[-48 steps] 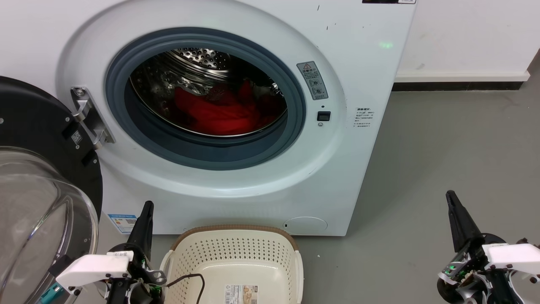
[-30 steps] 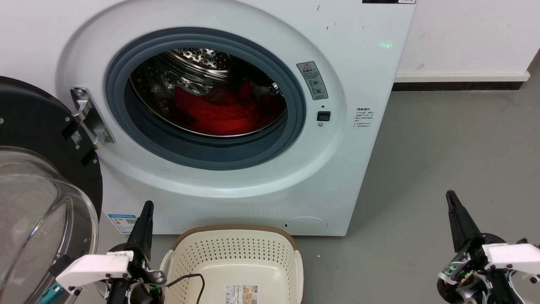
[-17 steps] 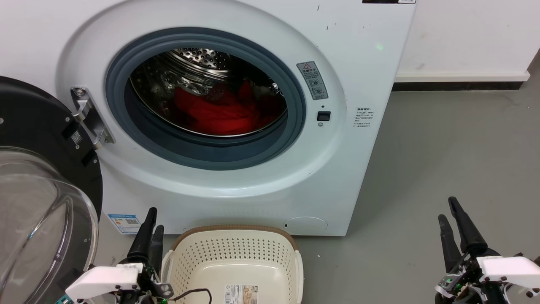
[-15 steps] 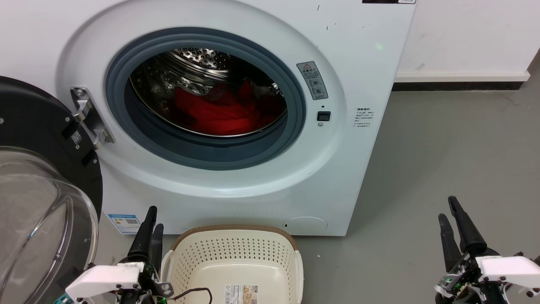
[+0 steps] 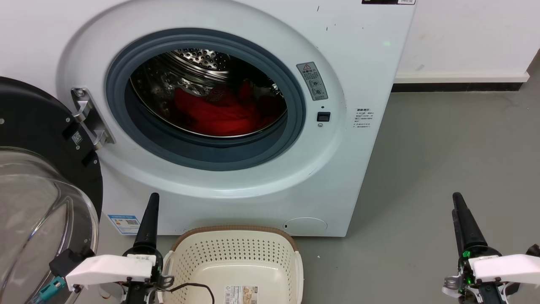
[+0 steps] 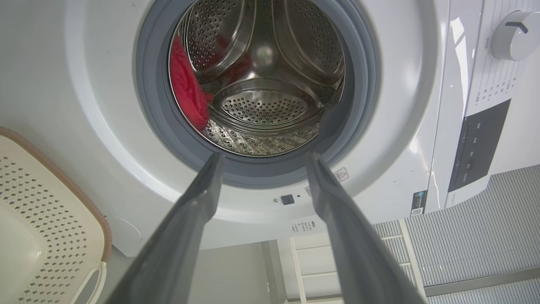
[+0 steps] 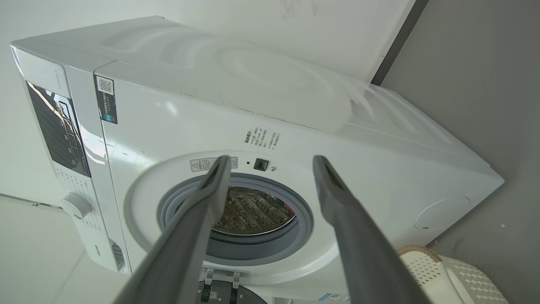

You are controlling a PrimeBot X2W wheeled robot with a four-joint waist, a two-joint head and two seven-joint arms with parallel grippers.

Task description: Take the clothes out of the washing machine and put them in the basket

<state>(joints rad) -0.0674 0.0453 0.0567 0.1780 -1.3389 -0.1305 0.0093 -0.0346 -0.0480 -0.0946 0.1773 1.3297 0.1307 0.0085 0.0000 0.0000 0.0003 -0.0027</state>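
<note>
Red clothes (image 5: 215,114) heaped low in the steel drum (image 5: 198,57) of the washing machine (image 5: 358,63), door (image 5: 33,122) swung open at left. Basket (image 5: 236,229) on the floor (image 5: 443,147) just in front of the machine, below the porthole (image 5: 211,156). Left gripper (image 6: 265,157), just beside the basket: fingers (image 6: 198,211) spread wide, holding nothing. Right gripper (image 7: 271,159), well to the right: same.

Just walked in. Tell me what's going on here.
A two-armed robot faces the washing machine. Its door is swung open, and the red clothes lie untouched in the steel drum. The basket sits on the floor before the machine, with no clothes in it. The left hand and right hand are open, low, holding nothing.
</note>
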